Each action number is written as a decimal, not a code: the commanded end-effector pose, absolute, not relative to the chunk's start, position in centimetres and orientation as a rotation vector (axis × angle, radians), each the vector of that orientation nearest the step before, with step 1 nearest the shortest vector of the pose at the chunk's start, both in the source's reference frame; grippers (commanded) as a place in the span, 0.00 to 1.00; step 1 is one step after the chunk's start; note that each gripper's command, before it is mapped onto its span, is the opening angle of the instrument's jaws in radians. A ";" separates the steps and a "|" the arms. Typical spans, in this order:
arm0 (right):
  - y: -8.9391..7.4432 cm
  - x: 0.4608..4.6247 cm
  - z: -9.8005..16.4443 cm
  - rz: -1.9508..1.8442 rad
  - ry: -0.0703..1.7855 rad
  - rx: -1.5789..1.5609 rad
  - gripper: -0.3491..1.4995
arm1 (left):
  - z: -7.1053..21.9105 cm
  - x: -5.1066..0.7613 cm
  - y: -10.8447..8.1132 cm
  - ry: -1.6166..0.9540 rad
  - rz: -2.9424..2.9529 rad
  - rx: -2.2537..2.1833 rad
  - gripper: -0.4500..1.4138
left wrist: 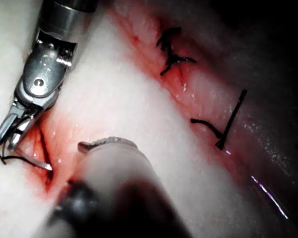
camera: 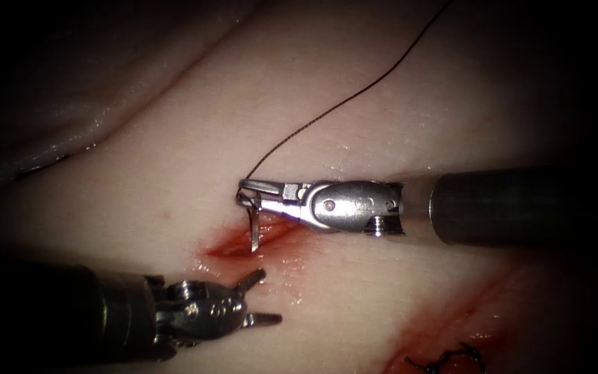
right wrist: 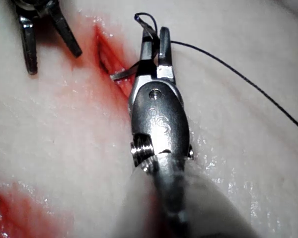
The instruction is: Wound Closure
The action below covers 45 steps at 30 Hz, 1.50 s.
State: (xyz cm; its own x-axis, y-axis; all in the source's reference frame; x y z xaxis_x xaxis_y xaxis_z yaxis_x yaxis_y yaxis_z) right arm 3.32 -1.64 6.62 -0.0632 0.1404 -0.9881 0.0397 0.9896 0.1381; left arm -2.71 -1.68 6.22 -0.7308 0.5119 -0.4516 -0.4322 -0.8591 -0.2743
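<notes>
My right tool (camera: 243, 192) comes in from the right, jaws shut on the curved needle (camera: 254, 228) near its tail end. The needle hangs down from the jaws and its tip rests in the opening of the red cut (camera: 233, 246); I cannot tell whether it pierces the tissue. Dark thread (camera: 354, 97) runs from the needle's tail up and to the right. The left tool (camera: 268, 296) sits just below the cut, jaws open, holding nothing. In the right wrist view the right tool (right wrist: 156, 37) grips the needle (right wrist: 126, 72) beside the left tool (right wrist: 54, 59).
A second red cut (camera: 451, 325) lies at the lower right with dark stitches (camera: 444, 360) in it, seen also as stitches (left wrist: 171, 52) in the left wrist view. Red fluid wets the tissue (camera: 174, 138) around both cuts.
</notes>
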 end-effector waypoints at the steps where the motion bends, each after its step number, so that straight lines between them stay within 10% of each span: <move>1: -1.7 3.40 6.7 0.110 1.637 0.154 0.00 | 6.3 -2.76 -1.8 -0.213 2.526 -0.710 0.50; 45: -1.6 3.48 6.6 0.308 1.575 0.369 0.00 | 6.5 -2.65 -2.0 -0.239 2.547 -0.715 0.34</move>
